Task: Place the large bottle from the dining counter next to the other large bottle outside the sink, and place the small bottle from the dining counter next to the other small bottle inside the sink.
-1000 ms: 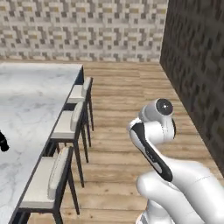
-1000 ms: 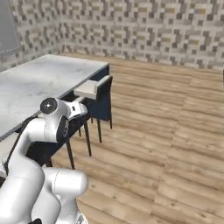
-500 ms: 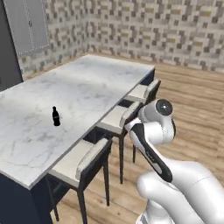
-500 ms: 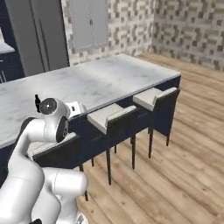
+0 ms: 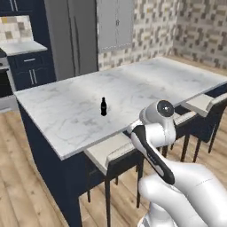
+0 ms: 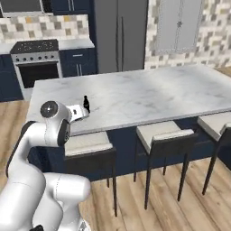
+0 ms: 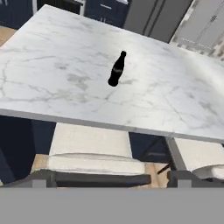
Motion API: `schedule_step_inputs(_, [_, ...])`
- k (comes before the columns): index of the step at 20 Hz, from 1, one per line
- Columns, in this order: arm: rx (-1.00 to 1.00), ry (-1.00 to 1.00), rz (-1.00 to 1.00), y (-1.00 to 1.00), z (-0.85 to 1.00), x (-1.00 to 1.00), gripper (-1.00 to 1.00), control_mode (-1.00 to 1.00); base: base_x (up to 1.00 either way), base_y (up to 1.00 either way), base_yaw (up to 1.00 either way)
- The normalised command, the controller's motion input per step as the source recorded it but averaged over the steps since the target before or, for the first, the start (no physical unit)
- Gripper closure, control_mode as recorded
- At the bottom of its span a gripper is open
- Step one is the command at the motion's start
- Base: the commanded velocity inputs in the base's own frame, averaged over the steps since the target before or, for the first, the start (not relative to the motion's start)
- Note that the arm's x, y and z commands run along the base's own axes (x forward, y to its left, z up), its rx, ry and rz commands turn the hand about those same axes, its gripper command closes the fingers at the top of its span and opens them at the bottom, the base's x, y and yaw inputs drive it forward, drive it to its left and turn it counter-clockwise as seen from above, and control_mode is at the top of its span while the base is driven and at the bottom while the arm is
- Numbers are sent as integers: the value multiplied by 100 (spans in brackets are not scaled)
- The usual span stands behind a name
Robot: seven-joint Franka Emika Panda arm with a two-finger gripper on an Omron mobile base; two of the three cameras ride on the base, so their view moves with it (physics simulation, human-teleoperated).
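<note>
In the left base view, a black bottle (image 5: 103, 106) stood upright on the white marble worktop (image 5: 133, 91), well in from the near edge and beyond the folded arm. Its cola shape and narrow neck suggested the large bottle of the task, though it looked small at this range. The bottle stood alone with bare marble all round it, which would leave room for the jaws to come in from either side. Cushioned stools (image 5: 113, 150) were tucked under the near edge, between the robot and the slab.

In the right base view, the same bottle (image 6: 86, 103) stood just past the white hand, near the left end of the worktop (image 6: 149, 92). A stove (image 6: 38, 61) and dark cabinets (image 6: 119, 34) lined the far wall.

In the hand view, the bottle (image 7: 116, 69) sat ahead of and above the jaws, well apart from them, with the worktop's front edge and a stool seat (image 7: 89, 146) lying between. The camera looked down the slab at a slant, so the hand seemed aimed at the bottle but not yet over the marble. The fingertips were not clear here; by all signs the jaws stood fully wide and held nothing, ready for a reach forward over the stool.
</note>
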Motion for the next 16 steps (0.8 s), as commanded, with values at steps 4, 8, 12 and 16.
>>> schedule_step_inputs(4, [0,0,0,0,0,0,-100,100,11,-14,61])
schedule_step_inputs(8, [0,0,0,0,0,0,-100,100,4,-15,52])
schedule_step_inputs(12, [0,0,0,0,0,0,-100,100,0,-23,31])
schedule_step_inputs(16, [0,0,0,0,0,0,-100,100,-1,-48,17])
